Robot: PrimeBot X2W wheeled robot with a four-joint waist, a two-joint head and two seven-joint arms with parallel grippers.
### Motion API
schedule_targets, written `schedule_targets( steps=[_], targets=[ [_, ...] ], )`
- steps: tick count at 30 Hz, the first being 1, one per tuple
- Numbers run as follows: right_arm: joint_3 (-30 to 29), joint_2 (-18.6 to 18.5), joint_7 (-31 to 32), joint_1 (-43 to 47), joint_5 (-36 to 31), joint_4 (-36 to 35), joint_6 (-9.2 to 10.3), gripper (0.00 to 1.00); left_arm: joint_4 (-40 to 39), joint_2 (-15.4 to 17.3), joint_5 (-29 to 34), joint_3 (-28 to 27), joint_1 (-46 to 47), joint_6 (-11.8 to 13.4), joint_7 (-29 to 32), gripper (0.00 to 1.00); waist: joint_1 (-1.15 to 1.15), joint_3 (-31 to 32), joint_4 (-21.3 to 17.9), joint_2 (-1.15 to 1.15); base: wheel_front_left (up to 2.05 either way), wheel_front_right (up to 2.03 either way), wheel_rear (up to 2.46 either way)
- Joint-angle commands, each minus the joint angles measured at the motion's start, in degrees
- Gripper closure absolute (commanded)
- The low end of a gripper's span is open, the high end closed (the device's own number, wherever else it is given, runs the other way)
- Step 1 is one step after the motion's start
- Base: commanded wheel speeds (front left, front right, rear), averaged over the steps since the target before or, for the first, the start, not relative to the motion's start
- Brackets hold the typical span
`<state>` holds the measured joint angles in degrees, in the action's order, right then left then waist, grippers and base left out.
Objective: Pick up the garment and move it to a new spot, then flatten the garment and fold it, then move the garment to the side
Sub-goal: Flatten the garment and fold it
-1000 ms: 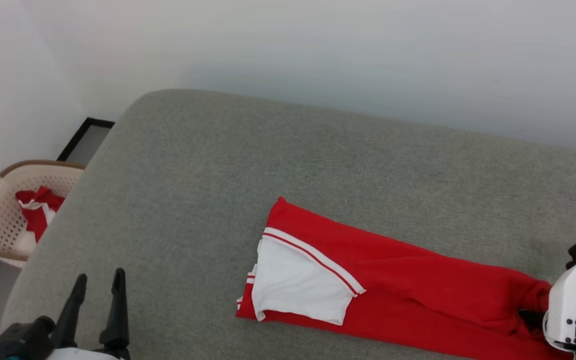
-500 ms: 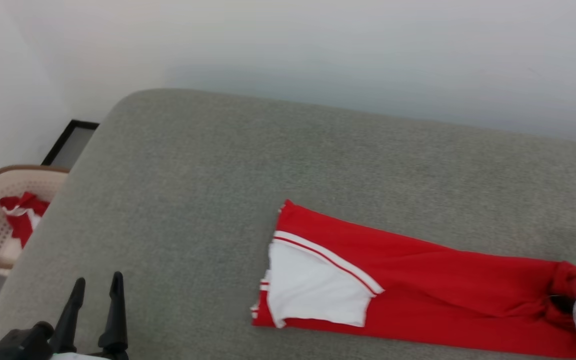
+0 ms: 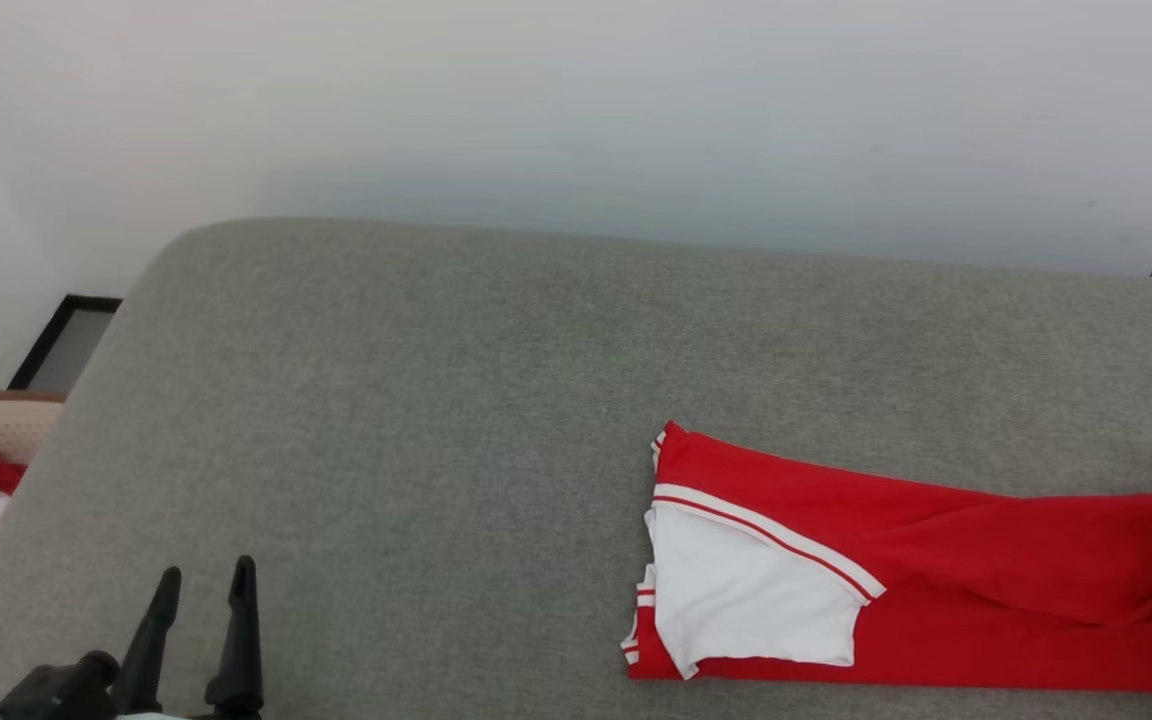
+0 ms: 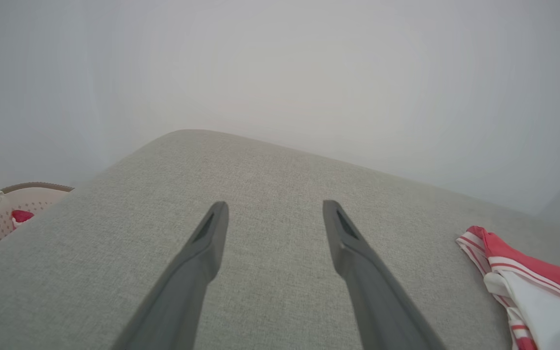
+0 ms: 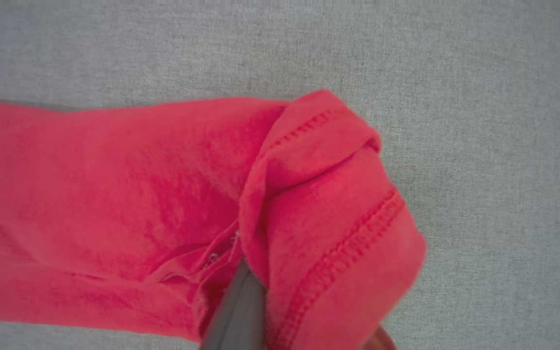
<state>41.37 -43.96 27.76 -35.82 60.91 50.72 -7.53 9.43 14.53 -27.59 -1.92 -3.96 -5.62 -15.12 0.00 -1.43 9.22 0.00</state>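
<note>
Red with a white sleeve on top, the garment lies folded in a long strip on the near right of the grey upholstered surface. The right end effector pinches its hem. The left end effector hovers near left, fingers spread.

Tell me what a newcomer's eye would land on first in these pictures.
First comes the red garment with its white sleeve, stretched long across the right of the grey cushion in the head view. Next, in the right wrist view, its stitched hem is bunched over the right gripper. The left gripper hangs open at lower left over bare cushion.
</note>
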Motion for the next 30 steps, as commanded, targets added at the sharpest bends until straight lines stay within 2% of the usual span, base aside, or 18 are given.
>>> schedule_targets(
  steps=[1, 6, 13, 17, 23, 30],
  targets=[
    [0.3, 0.3, 0.2, -0.6, 0.4, 0.0, 0.09, 1.00, 0.2, -0.1, 0.3, -0.1, 0.0, -0.4, 0.0, 0.00, 0.00, 0.5, -0.6, 0.00, 0.00, 0.00, 0.00],
    [1.8, 0.9, 1.4, -0.9, 1.7, -3.9, 0.08, 1.00, 1.1, -0.3, 0.4, -0.3, -0.8, -0.6, 0.0, 0.00, 0.00, 1.7, -1.3, 0.00, 0.00, 0.00, 0.00],
    [3.1, 2.6, 3.9, 0.6, 6.1, -15.4, 0.08, 1.00, 1.3, 0.1, 0.1, -1.2, -2.2, -0.9, 0.0, 0.00, 0.00, 3.5, -1.9, 0.00, 0.00, 0.00, 0.00],
    [4.2, 5.2, 4.4, 0.9, 6.8, -20.1, 0.07, 1.00, 1.3, -0.3, 0.3, -0.8, -1.8, -1.0, 0.0, 0.00, 0.00, 4.0, -1.5, 0.00, 0.00, 0.00, 0.00],
    [6.1, 11.5, 3.6, 0.5, 5.3, -21.1, 0.08, 1.00, 2.0, -0.4, 0.5, 0.6, -0.5, -1.2, 0.1, 0.00, 0.00, 4.3, 0.5, 0.00, 0.00, 0.00, 0.00],
    [7.7, 19.8, 1.2, -1.6, 2.4, -15.3, 0.08, 1.00, 3.3, -0.8, 0.2, 2.8, 1.5, -1.4, 0.3, 0.00, 0.00, 3.9, 3.8, 0.00, 0.00, 0.00, 0.00]
  ],
)
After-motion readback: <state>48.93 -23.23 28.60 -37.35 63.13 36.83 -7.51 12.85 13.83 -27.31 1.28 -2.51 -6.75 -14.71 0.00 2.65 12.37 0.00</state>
